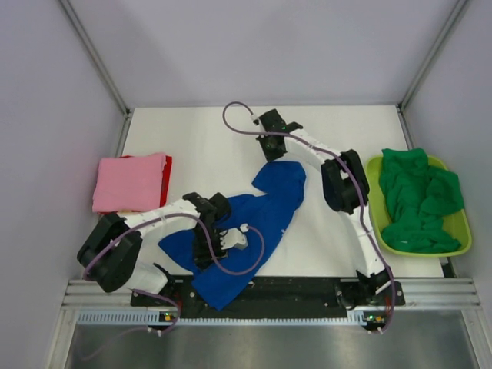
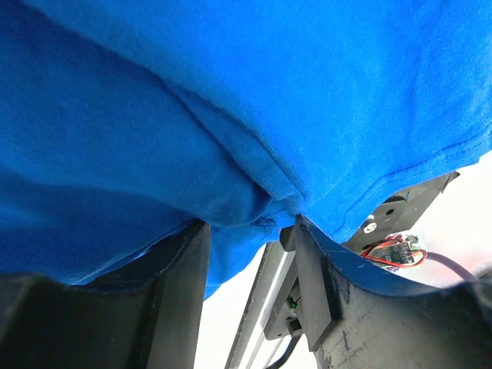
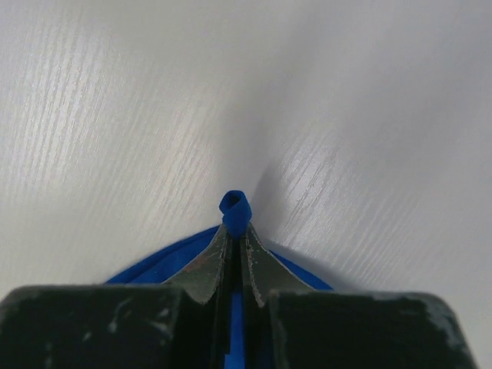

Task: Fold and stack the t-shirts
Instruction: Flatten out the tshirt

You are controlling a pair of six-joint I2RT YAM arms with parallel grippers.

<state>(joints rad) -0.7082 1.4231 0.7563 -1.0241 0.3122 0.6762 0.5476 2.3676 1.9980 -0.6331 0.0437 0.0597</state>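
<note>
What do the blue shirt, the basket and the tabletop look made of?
Blue shirt: soft knit cloth, matte; fine weave and a stitched hem show. Basket: likely plastic, smooth lime-green rim. Tabletop: probably white laminate, faint wood-grain lines, slight sheen.

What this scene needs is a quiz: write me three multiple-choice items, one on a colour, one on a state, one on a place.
1. What colour is the cloth in the basket?
A. Pink. B. Green. C. Blue.
2. How do the jaws of the right arm stand?
A. Wide open. B. Shut on nothing. C. Shut on a fold of the blue t-shirt.
3. Where does the pink t-shirt lie?
A. Folded at the left side of the table. B. In the basket. C. Under the blue t-shirt.

Key: B, a green heap fills the basket; C, the right wrist view shows blue cloth pinched between closed jaws; A, it lies as a flat rectangle near the table's left edge.
</note>
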